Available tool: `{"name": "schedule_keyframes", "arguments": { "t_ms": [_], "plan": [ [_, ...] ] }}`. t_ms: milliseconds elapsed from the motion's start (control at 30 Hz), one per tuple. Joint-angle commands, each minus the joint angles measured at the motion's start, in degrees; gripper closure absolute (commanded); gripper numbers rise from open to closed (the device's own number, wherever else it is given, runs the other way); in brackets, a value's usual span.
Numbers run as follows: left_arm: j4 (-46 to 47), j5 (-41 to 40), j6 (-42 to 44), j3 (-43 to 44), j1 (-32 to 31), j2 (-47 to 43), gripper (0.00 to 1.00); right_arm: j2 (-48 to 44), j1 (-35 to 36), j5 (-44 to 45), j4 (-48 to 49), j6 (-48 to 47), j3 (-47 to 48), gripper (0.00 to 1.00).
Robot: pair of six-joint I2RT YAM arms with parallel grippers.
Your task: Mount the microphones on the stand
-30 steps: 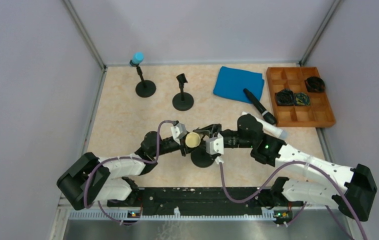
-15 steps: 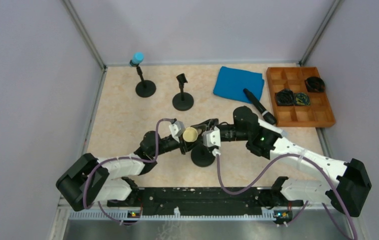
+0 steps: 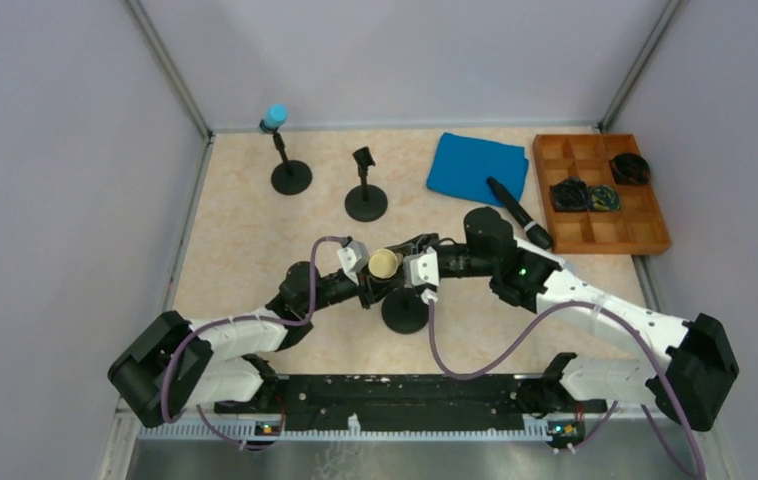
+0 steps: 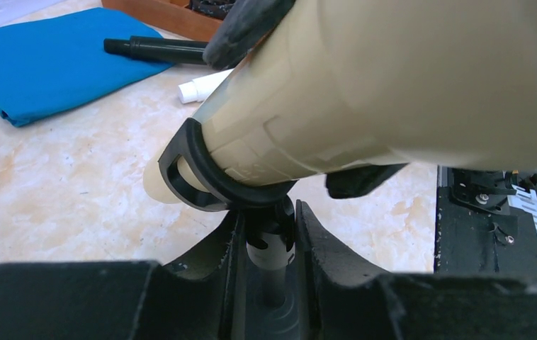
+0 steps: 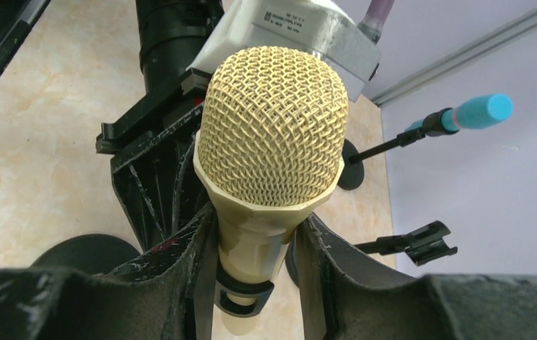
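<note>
**A:** Cream microphone (image 3: 383, 263), where?

**B:** Mid-table, toward 6 o'clock. Its body sits through the clip (image 4: 193, 168) of the near stand (image 3: 405, 312), and the tail pokes out past the ring in the left wrist view.

**A:** Jaws?

**B:** Right gripper (image 5: 255, 244) pinches the mic body just under the mesh head. Left gripper (image 4: 269, 230) is pressed tight on the stand's post (image 4: 271, 251), right below the clip.

**A:** Changed in the last second?

**B:** Right arm swung in toward 12 o'clock and the mic head slid that way with it. The near stand didn't shift. I'd say it's pushing the body deeper into the clip, so seating is nearly done.

**A:** The others?

**B:** Light blue microphone (image 3: 275, 115) is already clipped on the far stand (image 3: 291, 178) at 11. Bare stand (image 3: 366, 203) at 12. Black microphone (image 3: 518, 212) lies at 2, by the blue cloth (image 3: 477, 167). White microphone (image 4: 202, 86) shows only its end, near the black one. Those two are still loose.
</note>
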Motion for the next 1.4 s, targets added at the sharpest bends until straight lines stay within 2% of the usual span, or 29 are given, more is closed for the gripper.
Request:
{"name": "schedule_keyframes", "arguments": {
  "t_ms": [0,267,400,433,533,567,667,833,933,1033,1167,1367],
  "plan": [
    [0.8,9.1,3.8,-0.4,-1.3,-3.0,1.0,7.8,-7.6,23.3,-22.2,-5.1,-4.9,1.0],
    [-0.3,9.1,4.2,-0.1,-1.3,-3.5,1.0,7.7,-7.6,22.3,-22.6,-5.2,-3.3,1.0],
    [-0.4,8.1,4.4,-0.4,-1.3,-3.6,1.0,5.5,-7.0,18.1,-20.9,-4.0,-1.1,1.0],
    [-0.5,7.7,4.5,-0.4,-1.3,-3.5,1.0,4.5,-6.4,16.3,-19.6,-3.0,-0.5,0.92],
    [-0.8,7.3,5.5,0.1,-1.3,-3.2,1.0,0.0,-4.0,11.1,-9.9,0.7,-0.2,0.56],
    [-1.3,7.2,5.8,0.4,-1.3,-3.1,1.0,-1.3,-3.3,8.9,-6.0,2.4,-0.4,0.49],
    [-3.4,6.8,6.0,1.3,-1.3,-3.7,1.0,-4.6,-2.8,1.2,4.0,9.2,0.1,0.41],
    [-3.3,6.8,4.9,0.9,-1.3,-4.7,1.0,-9.5,-2.7,-6.1,12.9,19.3,1.4,0.2],
    [-3.4,4.5,4.4,0.4,-1.3,-5.9,1.0,-13.0,-2.7,-7.4,13.3,21.8,0.1,0.16],
    [-6.1,-1.1,4.2,1.0,-1.3,-8.0,1.0,-18.0,-2.7,-8.2,11.5,21.9,-3.7,0.16],
    [-11.4,-14.4,3.8,1.9,-1.3,-13.2,1.0,-24.7,-2.7,-5.6,10.6,24.1,-10.0,0.15],
    [-13.8,-31.6,7.4,1.0,-1.3,-19.7,1.0,-32.2,-2.8,0.3,6.9,24.4,-15.1,0.15]
  ]
}}
